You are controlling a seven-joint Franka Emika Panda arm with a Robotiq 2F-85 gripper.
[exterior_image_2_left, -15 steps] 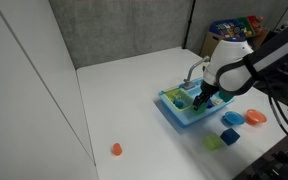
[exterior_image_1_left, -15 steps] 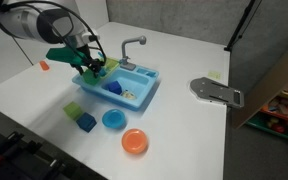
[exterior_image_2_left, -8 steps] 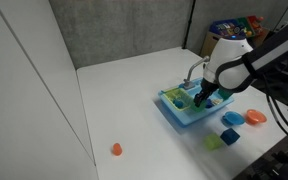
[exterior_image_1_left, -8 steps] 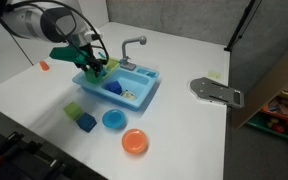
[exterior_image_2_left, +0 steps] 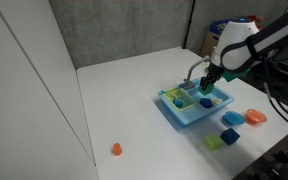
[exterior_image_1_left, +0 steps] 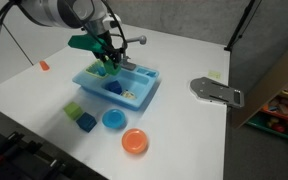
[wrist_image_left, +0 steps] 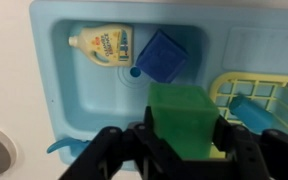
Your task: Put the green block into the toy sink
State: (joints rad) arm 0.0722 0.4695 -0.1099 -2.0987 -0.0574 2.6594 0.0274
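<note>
My gripper (wrist_image_left: pixel 184 138) is shut on the green block (wrist_image_left: pixel 184 118), a bright green cube filling the gap between the black fingers. In the wrist view it hangs over the light blue toy sink (wrist_image_left: pixel 89 100), at the near edge of the basin beside the yellow rack (wrist_image_left: pixel 264 92). In both exterior views the gripper (exterior_image_1_left: pixel 108 66) (exterior_image_2_left: pixel 208 86) holds the block (exterior_image_1_left: pixel 107 70) a little above the sink (exterior_image_1_left: pixel 150 92) (exterior_image_2_left: pixel 180 117), near the grey faucet (exterior_image_1_left: pixel 132 44).
In the basin lie a small soap bottle (wrist_image_left: pixel 100 44) and a dark blue cube (wrist_image_left: pixel 164 56). On the table in front of the sink stand a lime cube (exterior_image_1_left: pixel 74 110), a blue cube (exterior_image_1_left: pixel 86 123), a blue bowl (exterior_image_1_left: pixel 113 120) and an orange bowl (exterior_image_1_left: pixel 134 142). A metal hinge-like piece (exterior_image_1_left: pixel 216 91) lies further off.
The jaws closed on the green block at the sink's rack side. The arm then lifted it and carried it toward the faucet, over the basin.
</note>
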